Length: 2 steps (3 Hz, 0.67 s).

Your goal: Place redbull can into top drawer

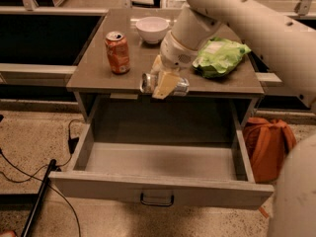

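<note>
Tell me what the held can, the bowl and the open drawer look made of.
The redbull can, held sideways in the gripper above the top drawer: shiny metal, bright glints. The bowl: glossy white, probably ceramic. The drawer: matte grey, perhaps painted metal or laminate.

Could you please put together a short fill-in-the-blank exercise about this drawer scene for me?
1. The gripper, at the table's front edge, is shut on the redbull can, which is held lying on its ____.
2. The top drawer below stands ____, with nothing inside.
3. The upright soda can is coloured ____.
4. The bowl beyond it is coloured ____.

Missing words: side; open; orange; white.
</note>
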Tool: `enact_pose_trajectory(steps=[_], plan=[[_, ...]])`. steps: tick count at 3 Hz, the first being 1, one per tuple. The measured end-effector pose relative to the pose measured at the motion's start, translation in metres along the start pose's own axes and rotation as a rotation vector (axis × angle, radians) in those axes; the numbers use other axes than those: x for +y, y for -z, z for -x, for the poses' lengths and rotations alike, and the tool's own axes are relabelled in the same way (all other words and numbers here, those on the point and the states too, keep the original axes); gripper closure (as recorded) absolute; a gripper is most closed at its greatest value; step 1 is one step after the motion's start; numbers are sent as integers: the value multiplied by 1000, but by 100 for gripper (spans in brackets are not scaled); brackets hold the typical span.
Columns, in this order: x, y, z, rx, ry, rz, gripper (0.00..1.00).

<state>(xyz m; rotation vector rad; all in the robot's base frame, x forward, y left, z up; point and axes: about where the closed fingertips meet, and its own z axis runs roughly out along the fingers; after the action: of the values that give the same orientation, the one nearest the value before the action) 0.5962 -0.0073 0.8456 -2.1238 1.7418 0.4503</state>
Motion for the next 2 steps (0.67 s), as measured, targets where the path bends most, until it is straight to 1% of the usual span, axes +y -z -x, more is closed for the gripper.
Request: enact_pose_trajectory(steps=[1, 2], plan=[[9, -43, -11, -243, 4, -19, 100], [25, -37, -20, -463, -12, -114, 100]])
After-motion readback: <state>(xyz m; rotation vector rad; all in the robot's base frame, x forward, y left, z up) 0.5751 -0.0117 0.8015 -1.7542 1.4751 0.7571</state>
